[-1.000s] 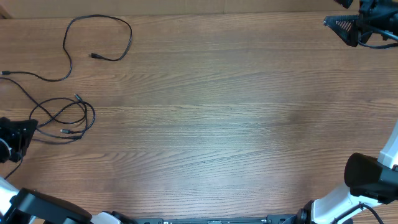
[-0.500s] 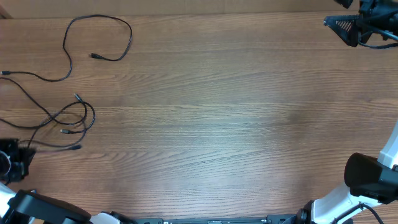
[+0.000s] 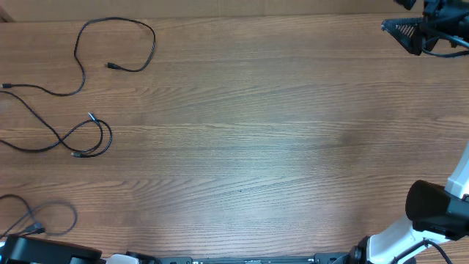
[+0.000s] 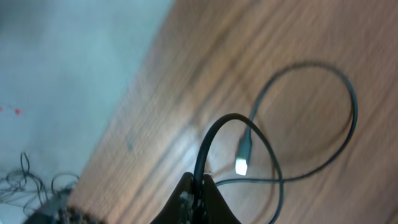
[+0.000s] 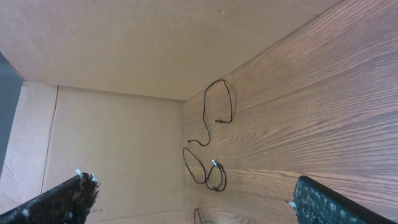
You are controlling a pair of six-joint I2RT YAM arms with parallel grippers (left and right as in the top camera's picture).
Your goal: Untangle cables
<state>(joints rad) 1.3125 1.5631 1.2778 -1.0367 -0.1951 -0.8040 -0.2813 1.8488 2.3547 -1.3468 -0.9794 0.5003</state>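
**3 cables apart on the counter, 1 of them in the left hand**

The left hand (image 4: 199, 185) is pinched tight on a thin black cable, the near cable (image 3: 45, 215). In the left wrist view this cord rises in a narrow arch out of the closed fingers (image 4: 186, 198). Its small plug end (image 4: 242, 159) lies on the wood inside a wide loop of the same cord. The view is blurred. The overhead view shows this cable at the near left corner of the wooden counter (image 3: 278, 132), close to the counter's edge.

The middle cable (image 3: 86, 139) lies free on the left side, farther from the robot. It has a small loop with both plug ends near it and a tail that runs off toward the left edge. The far cable (image 3: 121, 42) lies in the far left corner in 1 big open curve, with a plug end inside the curve. None of the 3 cords crosses another.

The right hand (image 5: 192, 182) hangs over the far right corner, well apart from all the cables. Its 2 fingers are spread wide and grip nothing.
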